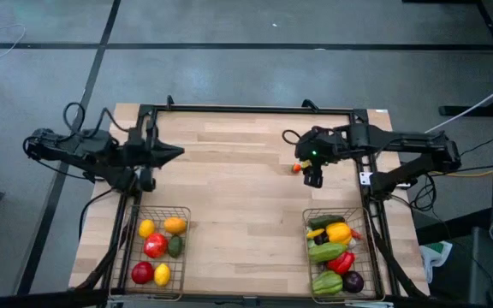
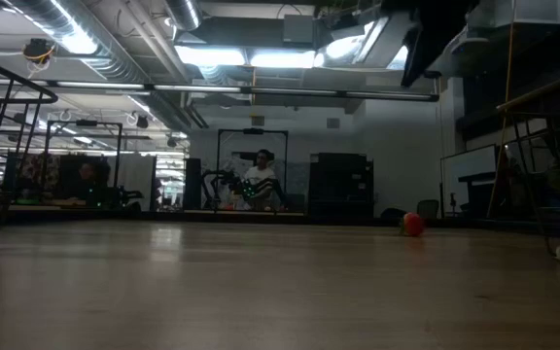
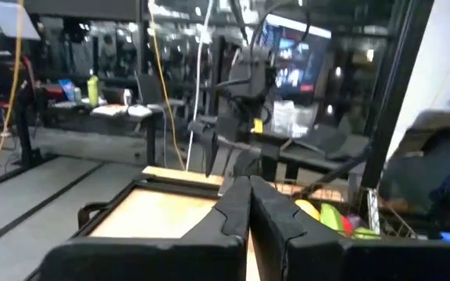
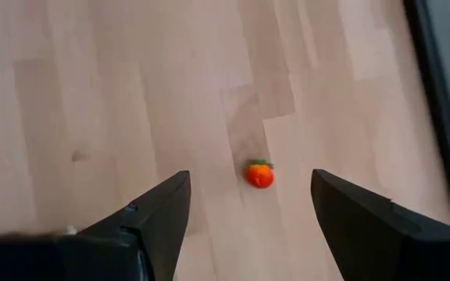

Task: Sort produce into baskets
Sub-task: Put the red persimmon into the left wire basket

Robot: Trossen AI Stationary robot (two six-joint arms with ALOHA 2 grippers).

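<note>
We see right gripper [image 4: 248, 204] fingers apart above table [image 4: 92, 94], small orange-red produce piece [image 4: 259, 174] between them, untouched

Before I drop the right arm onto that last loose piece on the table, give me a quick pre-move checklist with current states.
1. Right gripper open: ok.
2. Small red-orange piece lies between its fingers' line, bare wood around it: ok.
3. Piece not yet touched or held: ok.
4. Left gripper shut, empty, still moving at the table's left side, away from the piece: ok.
5. Right basket has room: cannot tell, already heaped.
6. Left basket has room: ok.
</note>
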